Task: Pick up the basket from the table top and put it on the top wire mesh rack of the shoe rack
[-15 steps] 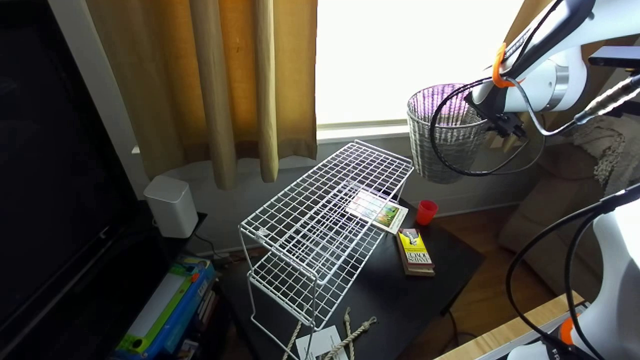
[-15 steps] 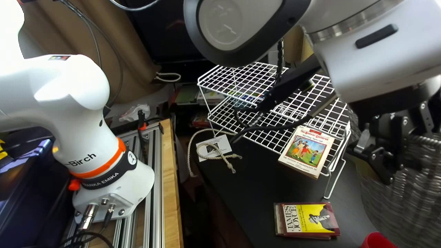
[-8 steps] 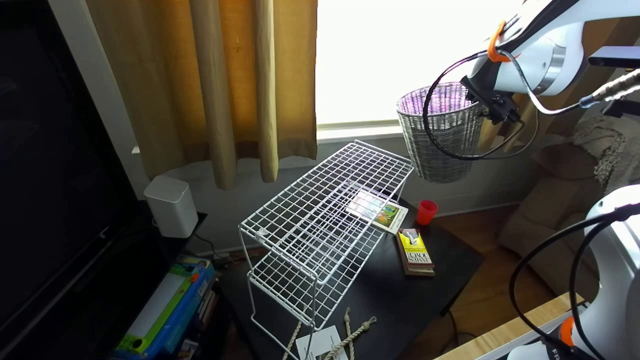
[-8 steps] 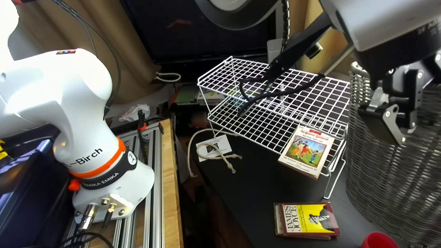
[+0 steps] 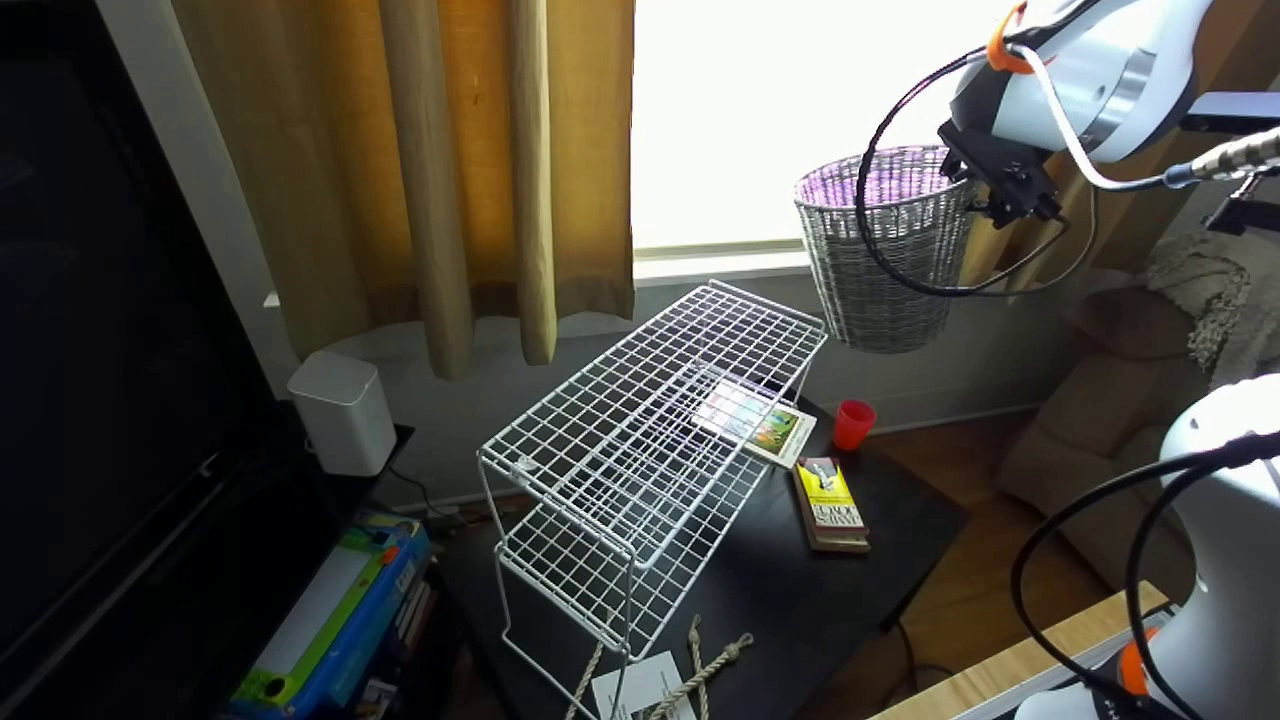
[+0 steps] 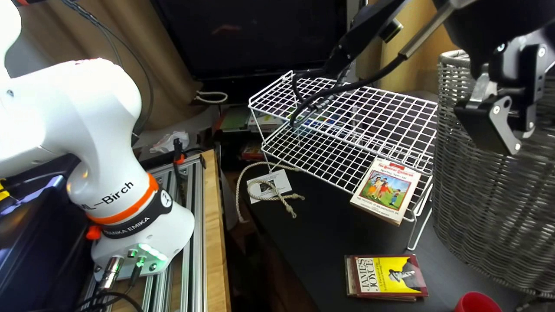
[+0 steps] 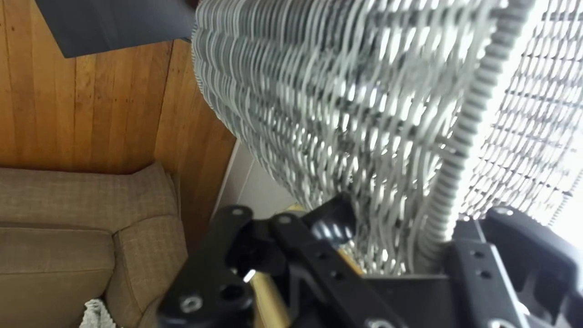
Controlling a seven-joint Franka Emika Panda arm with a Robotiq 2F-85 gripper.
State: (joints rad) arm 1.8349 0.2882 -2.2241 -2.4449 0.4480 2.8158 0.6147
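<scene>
The basket (image 7: 355, 114) is woven, with a rough, ribbed surface that shines a little. The shoe rack (image 5: 655, 405) seems to be of metal wire with a smooth white finish. The table top (image 6: 321, 221) is smooth and nearly matt. The yellow book (image 6: 387, 276) is of paper; the cup (image 5: 853, 425) looks like smooth plastic. The rope (image 5: 700, 679) is of rough twisted fibre. The curtain (image 5: 420, 180) and sofa (image 7: 54, 200) are of matt cloth. The floor (image 7: 123, 105) is of wooden planks. The robot arm (image 6: 99, 108) is smooth and glossy.
</scene>
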